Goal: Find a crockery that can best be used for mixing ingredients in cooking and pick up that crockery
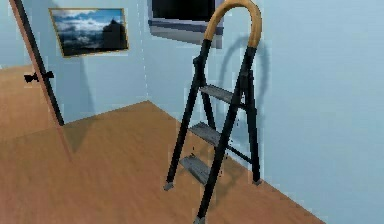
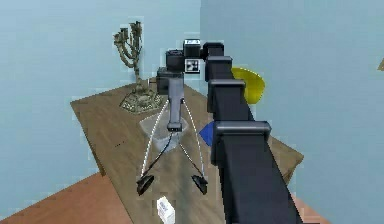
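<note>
Arm side view: your arm runs as a dark square bar from the bottom edge, right of centre, up toward the top middle. Two white marker squares sit at its far end. The gripper hangs left of them, dark body up top, with a grey stem below it. Two thin fingers reach down the frame to dark tips over the wooden table.

- The fingers are set wide open.
- You cannot tell whether the gripper holds anything. A small white box lies on the table just below the tips, at the bottom edge.

The yellow bowl is right of centre in the upper half. It sits on the table's far side and its left part is hidden behind the arm. It lies well apart from the finger tips, on the other side of the bar.

A small blue object shows against the arm's left edge, mid-frame; its kind is unclear. A branched candelabrum on an ornate base stands on the table at upper left.

Forward view:
- A dark stepladder with grey steps and an orange top rail stands right of centre on the wood floor, near the pale blue wall.
- A framed landscape picture hangs at upper left.
- A dark door edge with a handle is at the left.
- A dark panel shows at top centre.
</note>
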